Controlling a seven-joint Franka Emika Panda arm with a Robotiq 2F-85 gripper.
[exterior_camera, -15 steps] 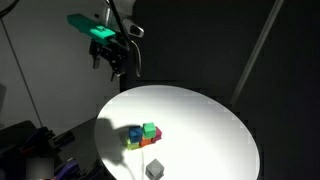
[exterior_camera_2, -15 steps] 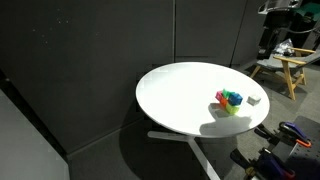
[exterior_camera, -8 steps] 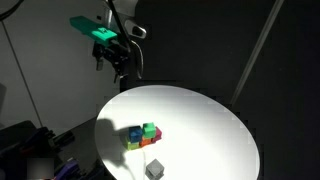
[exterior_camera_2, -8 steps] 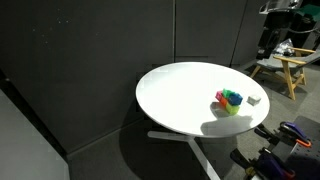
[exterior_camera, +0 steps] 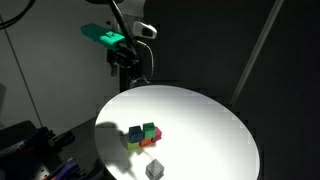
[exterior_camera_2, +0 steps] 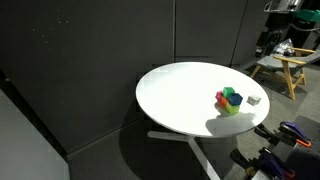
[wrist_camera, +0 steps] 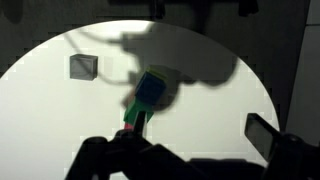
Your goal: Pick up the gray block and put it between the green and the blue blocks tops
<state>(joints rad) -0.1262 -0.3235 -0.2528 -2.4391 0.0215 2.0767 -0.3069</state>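
The gray block (exterior_camera: 154, 170) lies alone near the table's front edge, apart from the cluster; it also shows in an exterior view (exterior_camera_2: 254, 100) and in the wrist view (wrist_camera: 82, 66). The cluster of coloured blocks (exterior_camera: 145, 135) has a green block (wrist_camera: 137, 112) and a blue block (wrist_camera: 150, 88) on top, with yellow and red ones beside them. My gripper (exterior_camera: 128, 66) hangs high above the table's far edge, well away from all blocks. In the wrist view the gripper (wrist_camera: 200, 134) is open and empty, and its shadow falls over the cluster.
The round white table (exterior_camera: 200, 115) stands on a pedestal among dark curtain walls. A wooden chair (exterior_camera_2: 285, 68) is behind the table near the arm. Dark equipment (exterior_camera: 30, 150) sits low beside the table.
The arm has moved sideways toward the table's middle, a little lower. The blocks have not moved. The gripper stays open.
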